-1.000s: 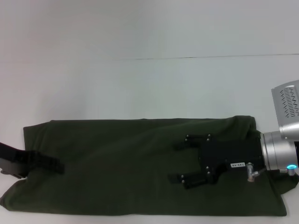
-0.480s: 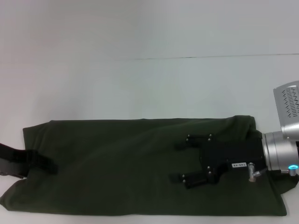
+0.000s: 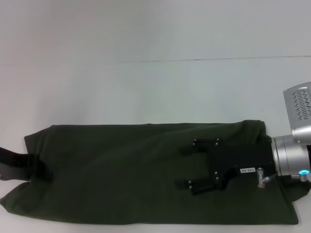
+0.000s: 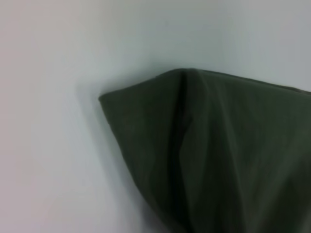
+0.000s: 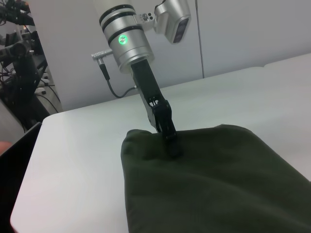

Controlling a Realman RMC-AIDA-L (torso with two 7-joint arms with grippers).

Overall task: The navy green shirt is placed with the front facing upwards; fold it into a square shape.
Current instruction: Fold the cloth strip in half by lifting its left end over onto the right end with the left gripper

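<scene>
The navy green shirt [image 3: 121, 170] lies folded into a long strip across the near part of the white table [image 3: 146, 87]; no lettering or collar shows. My right gripper [image 3: 187, 167] is over the strip's right part, open, its black fingers [image 3: 201, 143] spread just above or on the cloth. At the strip's left end my left gripper [image 3: 46, 174] is partly open and closing, tip on the cloth edge; no cloth shows between its fingers. The right wrist view shows the left gripper [image 5: 175, 148] touching the shirt [image 5: 218, 184]. One shirt [image 4: 233, 155] corner with a raised crease fills the left wrist view.
A thin seam [image 3: 194, 60] runs across the table behind the shirt. Beyond the table's left side the right wrist view shows dark equipment with cables [image 5: 22, 73] and a pale wall [image 5: 252, 34].
My left gripper has been closing at the strip's left end. The shirt and the right gripper have barely moved.
</scene>
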